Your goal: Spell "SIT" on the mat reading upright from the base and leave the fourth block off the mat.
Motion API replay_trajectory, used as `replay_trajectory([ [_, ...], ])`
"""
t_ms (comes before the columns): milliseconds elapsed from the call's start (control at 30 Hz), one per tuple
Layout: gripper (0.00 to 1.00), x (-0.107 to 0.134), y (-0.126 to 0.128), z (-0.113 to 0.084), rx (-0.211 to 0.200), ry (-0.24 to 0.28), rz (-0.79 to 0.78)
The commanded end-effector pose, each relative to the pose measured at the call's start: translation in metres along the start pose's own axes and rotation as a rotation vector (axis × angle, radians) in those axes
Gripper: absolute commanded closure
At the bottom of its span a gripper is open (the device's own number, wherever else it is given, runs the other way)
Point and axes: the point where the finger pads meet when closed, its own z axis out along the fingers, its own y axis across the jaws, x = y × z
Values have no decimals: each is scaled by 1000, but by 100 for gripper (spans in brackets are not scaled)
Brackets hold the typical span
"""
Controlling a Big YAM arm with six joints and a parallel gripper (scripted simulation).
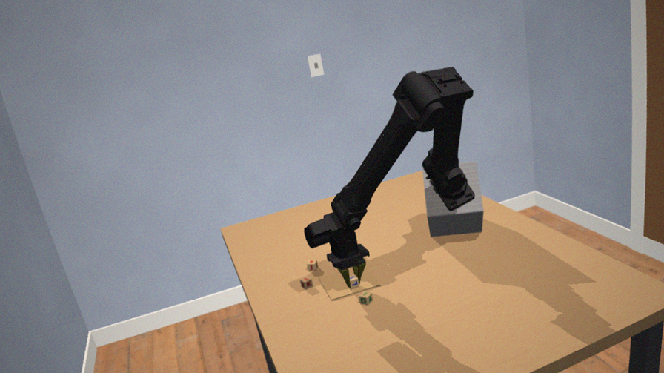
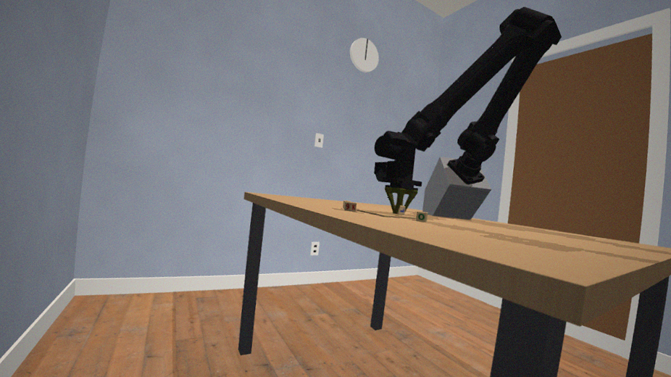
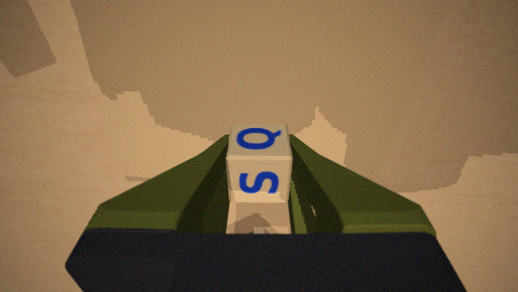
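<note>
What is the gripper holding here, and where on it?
The gripper holds the blue-lettered block, its green fingers pressed on two opposite side faces.

The arm (image 1: 378,155) reaches from its base at centre right down to frame centre, gripper (image 1: 356,279) pointing straight down, green fingers clamped on a block (image 3: 259,163).

tool (image 3: 259,188): clamped on block (image 3: 259,163) | faces shown: Q, S

The top view looks down from afar; the exterior sits low beside the surface (image 2: 496,252); the wrist looks close along the end effector (image 3: 259,188).
</note>
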Motion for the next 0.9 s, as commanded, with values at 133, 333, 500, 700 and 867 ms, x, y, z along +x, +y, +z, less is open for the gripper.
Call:
replay_trajectory([
  [133, 80, -4, 14, -8, -31, -8, -5],
  [333, 80, -4, 14, -8, -31, -8, -5],
  [500, 80, -4, 14, -8, -31, -8, -5],
  [700, 80, -5, 14, -8, -31, -9, -6],
  [867, 80, -6, 15, -7, -29, -9, -4],
])
